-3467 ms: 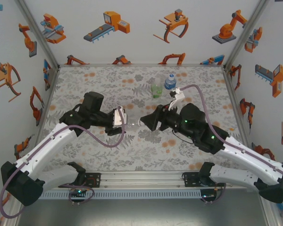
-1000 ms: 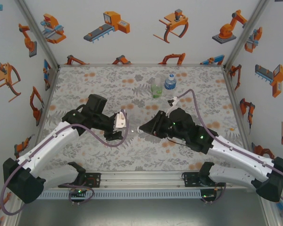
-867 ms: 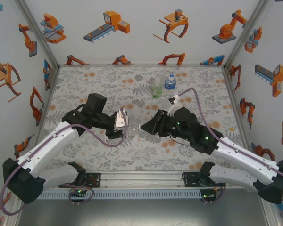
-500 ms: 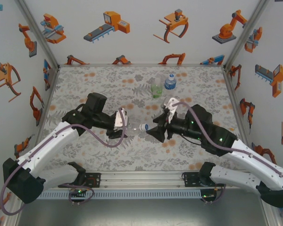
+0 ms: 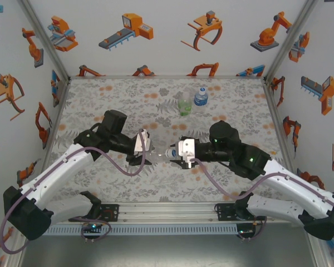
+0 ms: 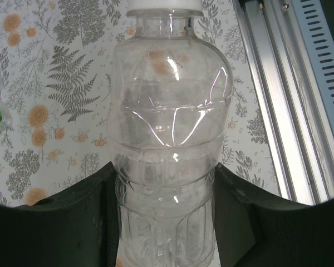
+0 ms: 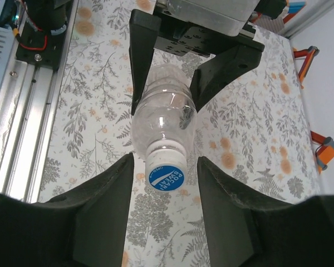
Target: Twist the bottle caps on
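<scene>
A: While the left pincer (image 6: 164,214) clamps the clear bottle (image 6: 170,128) by its lower body over the surface (image 5: 100,100), which way does it lie?
B: Tilted, with its long axis running between the arms and its neck raised toward the right pincer (image 7: 164,167).
A: And the cap (image 7: 166,173)?
B: Sitting on the neck. That pincer's fingers (image 7: 108,211) straddle it, parted, with gaps either side.
A: So, next?
B: I'd centre on the cap, close squarely, then twist about the bottle's axis without pushing sideways.
</scene>
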`<act>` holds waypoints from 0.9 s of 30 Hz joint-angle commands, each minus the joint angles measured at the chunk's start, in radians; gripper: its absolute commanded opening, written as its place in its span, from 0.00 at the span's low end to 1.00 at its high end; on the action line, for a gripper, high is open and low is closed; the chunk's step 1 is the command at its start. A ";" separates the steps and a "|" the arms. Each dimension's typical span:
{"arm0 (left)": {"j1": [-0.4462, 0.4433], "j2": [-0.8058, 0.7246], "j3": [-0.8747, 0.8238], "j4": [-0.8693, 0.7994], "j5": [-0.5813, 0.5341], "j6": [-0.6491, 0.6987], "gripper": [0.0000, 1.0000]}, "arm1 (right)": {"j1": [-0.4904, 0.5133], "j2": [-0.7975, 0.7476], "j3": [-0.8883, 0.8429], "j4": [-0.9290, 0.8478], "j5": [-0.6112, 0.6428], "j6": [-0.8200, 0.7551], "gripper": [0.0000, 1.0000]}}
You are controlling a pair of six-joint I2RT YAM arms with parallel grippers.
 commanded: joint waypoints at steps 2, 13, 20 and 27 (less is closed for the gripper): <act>-0.009 0.014 0.021 -0.027 0.059 0.029 0.00 | 0.005 -0.022 -0.031 0.017 -0.017 -0.054 0.46; -0.014 0.025 0.027 -0.043 0.060 0.041 0.00 | 0.005 -0.008 -0.038 -0.006 -0.006 -0.047 0.24; -0.016 0.029 0.035 -0.043 0.044 0.030 0.00 | 0.005 -0.005 -0.103 0.109 0.116 0.468 0.01; -0.016 0.025 0.038 -0.037 0.019 0.023 0.00 | 0.003 0.036 -0.182 0.178 0.433 1.454 0.00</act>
